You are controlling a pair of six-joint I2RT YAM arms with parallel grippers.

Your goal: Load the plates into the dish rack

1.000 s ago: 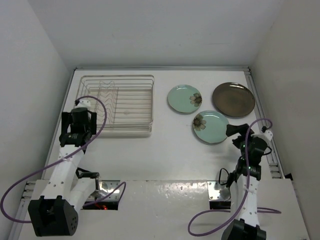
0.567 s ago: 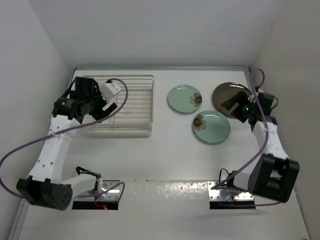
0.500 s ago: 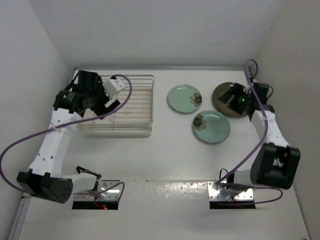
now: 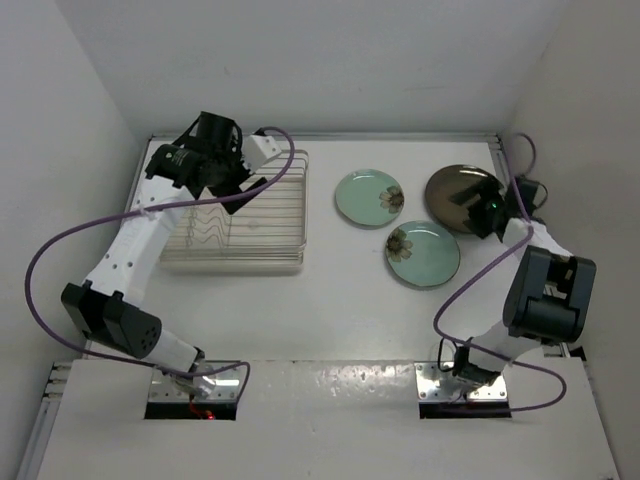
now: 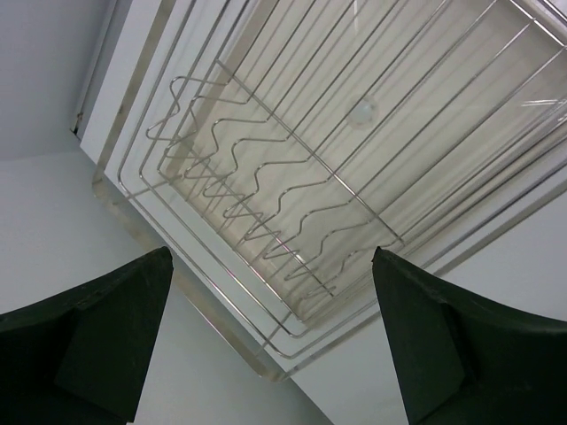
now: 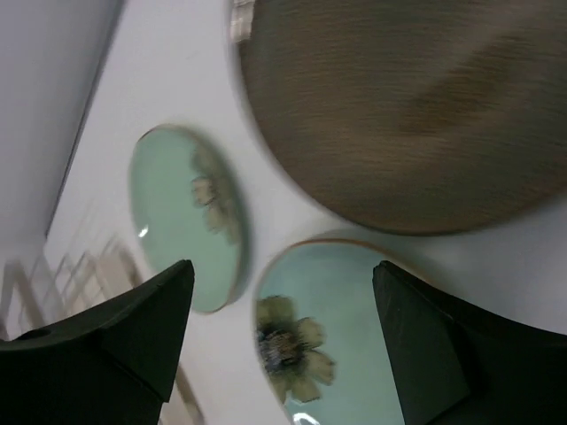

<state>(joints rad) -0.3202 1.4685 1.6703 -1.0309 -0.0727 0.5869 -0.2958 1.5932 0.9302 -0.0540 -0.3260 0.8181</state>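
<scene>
The dish rack (image 4: 232, 262) stands at the far left with no plates in it. My left gripper (image 4: 224, 182) hovers open and empty over its far left part. In the left wrist view, the rack's wire prongs (image 5: 266, 177) lie below my gripper (image 5: 270, 257). The dark brown plate (image 4: 450, 185) lies at the far right, with one mint flower plate (image 4: 368, 197) to its left and another (image 4: 422, 254) in front. My right gripper (image 4: 472, 212) is open and empty above the brown plate. The right wrist view shows my gripper (image 6: 282, 270), the brown plate (image 6: 407, 115) and both mint plates (image 6: 190, 230) (image 6: 354, 328).
White walls close in the table on the left, back and right. A purple cable (image 4: 60, 250) loops off the left arm and another (image 4: 470, 290) off the right arm. Metal mounting plates (image 4: 455, 385) sit at the near edge.
Both arms have swung further toward the back. The left gripper went up over the rack's far left. The right gripper reached to the brown plate. Nothing was grasped.
</scene>
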